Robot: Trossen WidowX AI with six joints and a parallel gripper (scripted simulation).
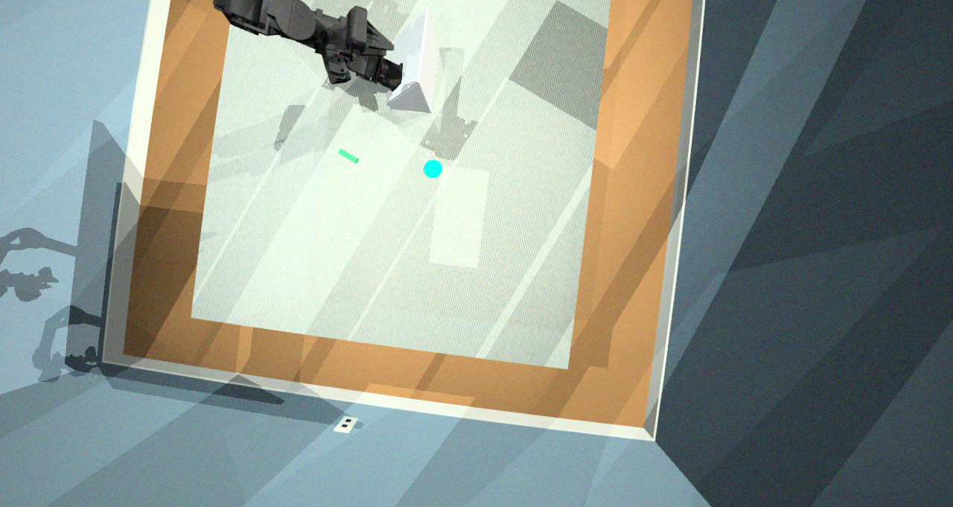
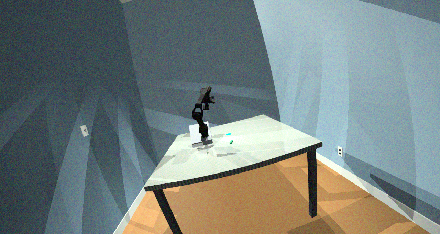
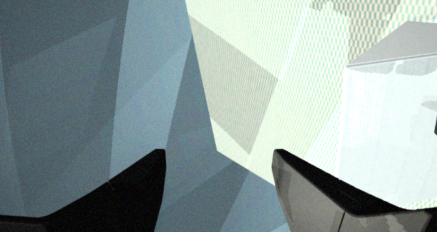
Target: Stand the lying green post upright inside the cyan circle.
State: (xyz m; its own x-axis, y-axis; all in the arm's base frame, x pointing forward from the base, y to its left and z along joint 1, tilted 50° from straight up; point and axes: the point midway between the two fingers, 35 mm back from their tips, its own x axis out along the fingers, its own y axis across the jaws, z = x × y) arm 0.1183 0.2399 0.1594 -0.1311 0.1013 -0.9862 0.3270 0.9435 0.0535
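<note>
The green post (image 1: 348, 155) (image 2: 231, 142) lies on its side on the pale table top. The flat cyan circle (image 1: 432, 168) (image 2: 228, 134) lies a short way from the post, to its right in the top view, with nothing standing on it. My gripper (image 3: 219, 158) is partly open, and nothing is between its fingers. The arm is raised high above the table, away from the post. Neither the post nor the circle shows in the wrist view. The fingers are too small and dark to make out in the top and exterior views.
A white wedge-shaped block (image 1: 426, 60) (image 2: 194, 134) (image 3: 372, 140) stands beside the arm's base. A pale rectangle (image 1: 459, 220) is on the table top just beyond the cyan circle. The table's edge (image 2: 233, 170) shows in the exterior view. Striped shadows cross the table.
</note>
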